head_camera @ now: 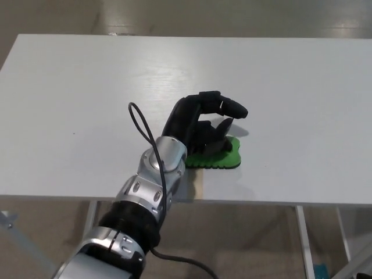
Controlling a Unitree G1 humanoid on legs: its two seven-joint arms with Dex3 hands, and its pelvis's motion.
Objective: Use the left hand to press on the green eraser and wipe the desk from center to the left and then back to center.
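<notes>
Where desk [70,104] ends, tan floor [232,17].

No readable text, labels or numbers on any surface.

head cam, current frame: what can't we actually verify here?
- Green eraser: most of its top lies under the left hand; only the near and right edges show, and whether the palm presses on it is hidden.
- Right hand: only a black tip in the head view.
- Desk: its right side runs off the picture edge.
- Black cable: its lower end leaves the bottom edge.
</notes>
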